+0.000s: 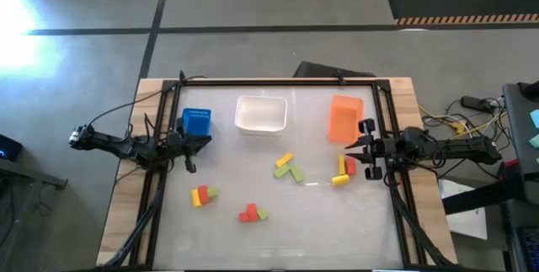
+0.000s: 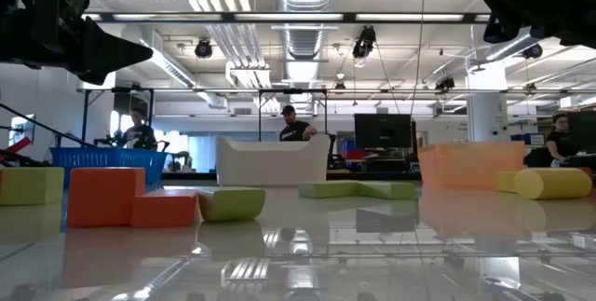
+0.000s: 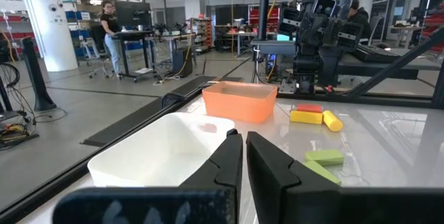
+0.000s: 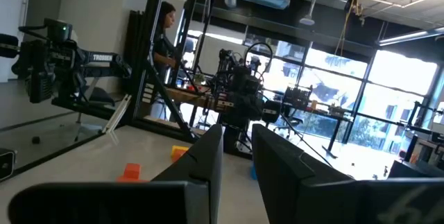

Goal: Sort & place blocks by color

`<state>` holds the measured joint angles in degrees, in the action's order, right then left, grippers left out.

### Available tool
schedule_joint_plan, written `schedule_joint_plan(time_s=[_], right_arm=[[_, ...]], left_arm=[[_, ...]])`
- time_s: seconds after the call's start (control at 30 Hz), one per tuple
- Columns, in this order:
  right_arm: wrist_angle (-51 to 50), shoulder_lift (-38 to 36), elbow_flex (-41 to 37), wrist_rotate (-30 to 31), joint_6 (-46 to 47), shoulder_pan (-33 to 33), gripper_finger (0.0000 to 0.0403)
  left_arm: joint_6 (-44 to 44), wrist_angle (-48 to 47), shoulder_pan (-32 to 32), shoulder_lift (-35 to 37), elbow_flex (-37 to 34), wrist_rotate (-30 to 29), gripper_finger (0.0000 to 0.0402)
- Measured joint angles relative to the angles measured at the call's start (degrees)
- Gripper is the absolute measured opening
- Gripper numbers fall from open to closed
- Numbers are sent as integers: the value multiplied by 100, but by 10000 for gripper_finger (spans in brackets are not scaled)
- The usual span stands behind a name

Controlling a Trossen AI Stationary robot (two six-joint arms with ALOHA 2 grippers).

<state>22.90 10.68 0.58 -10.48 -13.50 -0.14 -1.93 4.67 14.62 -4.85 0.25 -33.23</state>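
Observation:
Red, yellow and light green blocks lie in loose groups on the table. One group is at the middle and one near the right. A third and a fourth lie nearer the front. My left gripper hovers level at the left side beside the blue bin, shut and with nothing in it. My right gripper hovers at the right side next to the orange bin. A narrow gap shows between its fingers, with nothing in it.
A white bin stands at the far middle between the blue and orange bins. A black frame runs round the table's edges. Bare tabletop lies toward the near edge. People stand in the room beyond.

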Motion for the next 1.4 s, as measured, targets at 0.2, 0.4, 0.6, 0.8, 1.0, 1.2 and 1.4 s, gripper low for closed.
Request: schedule_joint_plan(time_s=[0.2, 0.4, 0.6, 0.8, 1.0, 1.2, 1.4], right_arm=[[0, -2, -2, 0, 0, 0, 68], [5, -2, -2, 0, 35, -1, 68], [9, -1, -2, -81, 3123, 37, 68], [268, 36, -2, 470, 3746, 37, 68], [498, 31, -2, 822, 3898, 37, 68], [489, 119, -2, 1611, 3898, 37, 68], [1192, 660, 5, 1966, 3526, 37, 68]], left_arm=[[2, 0, 2, -1, 0, 0, 6], [0, 0, 0, 1, 0, 1, 6], [585, 98, 2, -24, 0, 1, 6], [955, 170, 2, -25, 0, 2, 6], [1173, 1007, 0, -25, 0, 0, 6], [723, 1193, 0, -31, -2, -384, 6], [270, 1433, -3, -34, 4, -1442, 6]])
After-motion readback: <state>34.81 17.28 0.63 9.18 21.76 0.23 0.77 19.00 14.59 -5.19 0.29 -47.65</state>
